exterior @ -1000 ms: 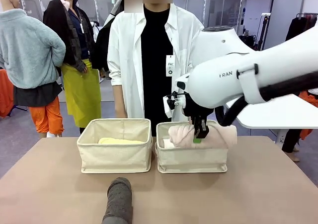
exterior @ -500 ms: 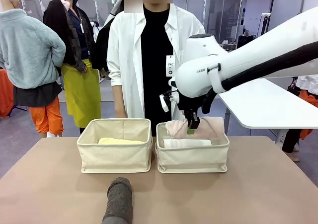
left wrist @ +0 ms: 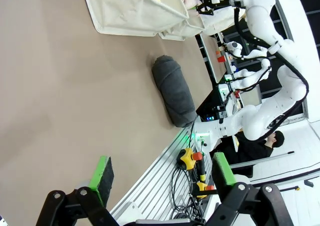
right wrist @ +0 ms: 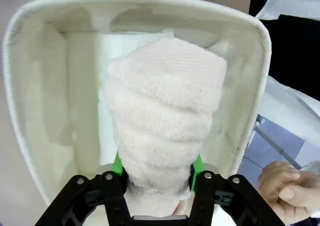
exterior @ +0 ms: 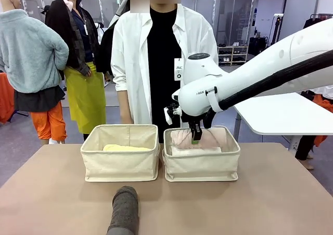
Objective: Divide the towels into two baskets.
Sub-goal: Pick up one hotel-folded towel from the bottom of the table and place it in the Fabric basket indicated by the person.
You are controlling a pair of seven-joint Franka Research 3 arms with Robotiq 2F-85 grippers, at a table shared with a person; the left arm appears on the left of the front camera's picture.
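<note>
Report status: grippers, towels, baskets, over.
Right gripper shut on pink towel, at right basket, above white towel. Left gripper open, empty. Yellow towel in left basket; grey towel on table. No obstruction.

- Flat tan-brown table top (exterior: 270,193): matte, plain surface.
- Person in a long white open coat over a black top (exterior: 132,63): standing at the table's far edge, with a small white badge (exterior: 178,68) on the coat front.
- Mannequin in a dark jacket and yellow-green skirt (exterior: 86,97): well behind the table's far left.
- White side table (exterior: 281,112): beyond the far right corner.
- Ribbed aluminium rail (left wrist: 150,186): along the table's near edge, with black cables (left wrist: 179,183) and a yellow star knob (left wrist: 186,159) just beside it.
</note>
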